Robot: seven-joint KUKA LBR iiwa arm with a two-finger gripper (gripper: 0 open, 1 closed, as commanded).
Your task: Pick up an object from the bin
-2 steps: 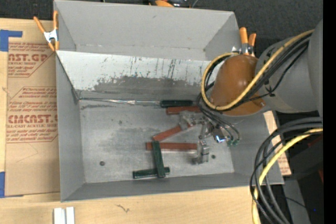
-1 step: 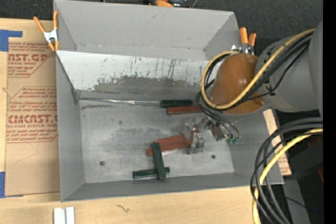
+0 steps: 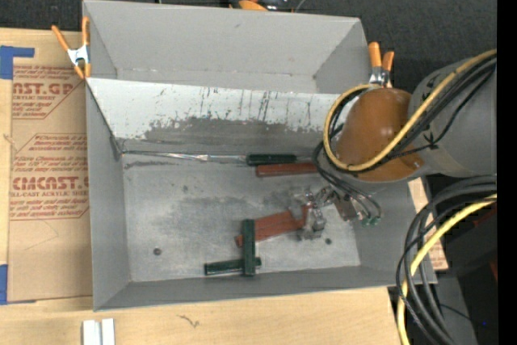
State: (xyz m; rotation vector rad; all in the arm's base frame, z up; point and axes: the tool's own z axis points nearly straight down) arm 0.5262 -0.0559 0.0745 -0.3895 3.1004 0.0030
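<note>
My gripper (image 3: 313, 224) hangs low in the right half of the bin, just at the right end of a red-brown bar (image 3: 273, 226). That bar runs left into a dark green T-shaped piece (image 3: 246, 248), whose lower arm lies along the bin's front edge. Whether the gripper touches the bar I cannot tell. Farther back, by the rear wall, lies a second tool with a dark green handle (image 3: 271, 159) and a red-brown part (image 3: 284, 169) beside it.
The orange-brown wrist cover and its looped cables hang over the bin's right side, hiding the floor there. The bin's sloped walls close in on all sides. The left half of the floor is bare scuffed metal.
</note>
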